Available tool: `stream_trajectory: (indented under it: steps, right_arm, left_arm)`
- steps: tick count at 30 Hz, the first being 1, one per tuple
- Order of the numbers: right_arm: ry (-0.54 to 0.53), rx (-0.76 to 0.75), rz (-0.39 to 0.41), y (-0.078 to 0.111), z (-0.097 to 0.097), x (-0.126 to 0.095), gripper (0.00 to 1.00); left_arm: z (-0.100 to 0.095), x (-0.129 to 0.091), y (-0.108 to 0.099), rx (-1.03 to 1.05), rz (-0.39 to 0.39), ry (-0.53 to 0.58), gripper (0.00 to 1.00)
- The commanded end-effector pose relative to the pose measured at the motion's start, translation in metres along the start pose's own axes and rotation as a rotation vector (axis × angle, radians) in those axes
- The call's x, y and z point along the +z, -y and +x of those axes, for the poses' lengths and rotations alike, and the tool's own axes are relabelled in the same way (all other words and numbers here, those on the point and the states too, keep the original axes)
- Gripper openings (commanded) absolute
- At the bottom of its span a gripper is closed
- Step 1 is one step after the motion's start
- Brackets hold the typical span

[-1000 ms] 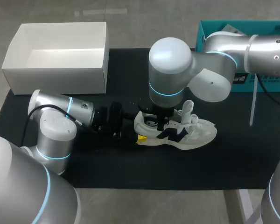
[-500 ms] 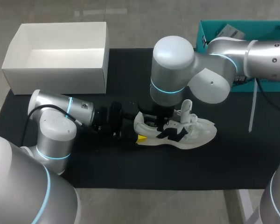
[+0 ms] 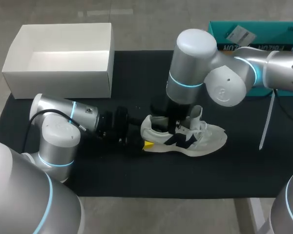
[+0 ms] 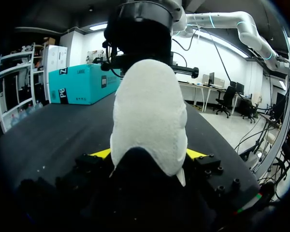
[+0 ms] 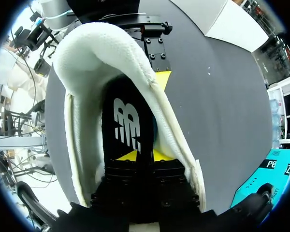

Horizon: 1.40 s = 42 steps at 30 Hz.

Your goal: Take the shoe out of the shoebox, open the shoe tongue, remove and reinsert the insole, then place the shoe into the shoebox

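The shoe (image 3: 202,136) lies outside the shoebox (image 3: 58,75), heel clamped by the left end effector (image 4: 148,153), while the right end effector (image 5: 144,155) pinches the insole (image 5: 125,123); reboxing remains.

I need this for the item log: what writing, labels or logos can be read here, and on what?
On the black insole in the white shoe: a white stylised logo mark, no plain words.
On the teal cardboard box: white lettering, too small and partly hidden to read.
On its white label: too blurred to read.
On the white open shoebox: none.
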State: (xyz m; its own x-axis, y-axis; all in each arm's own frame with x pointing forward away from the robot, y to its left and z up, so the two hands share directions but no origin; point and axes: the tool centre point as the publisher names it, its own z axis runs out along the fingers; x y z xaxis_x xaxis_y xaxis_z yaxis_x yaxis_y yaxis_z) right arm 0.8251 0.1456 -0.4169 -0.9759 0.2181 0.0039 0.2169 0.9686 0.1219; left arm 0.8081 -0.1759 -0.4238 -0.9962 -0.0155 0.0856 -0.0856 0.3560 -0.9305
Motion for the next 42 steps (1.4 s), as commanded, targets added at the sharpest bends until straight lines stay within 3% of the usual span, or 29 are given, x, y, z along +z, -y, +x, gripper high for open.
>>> stream_trajectory:
  steps: [1,11,20,33,42]
  right_arm:
    - [-0.040,0.011,0.016,0.006,0.002,0.021,0.00]
    - [-0.106,0.007,0.048,0.020,0.006,-0.003,0.00]
    - [-0.054,-0.015,0.023,0.023,0.002,-0.031,0.00]
    - [-0.012,-0.013,0.001,0.031,-0.001,-0.043,0.00]
    - [0.074,-0.003,-0.043,0.036,-0.007,-0.063,0.00]
  left_arm:
    - [0.001,0.000,0.000,0.001,0.002,0.002,0.00]
    - [0.001,0.000,0.000,0.001,0.002,0.002,0.00]
    - [0.001,0.000,0.000,0.001,0.002,0.002,0.00]
    - [0.001,0.000,0.000,0.001,0.002,0.002,0.00]
    - [0.001,0.000,0.000,0.001,0.002,0.002,0.00]
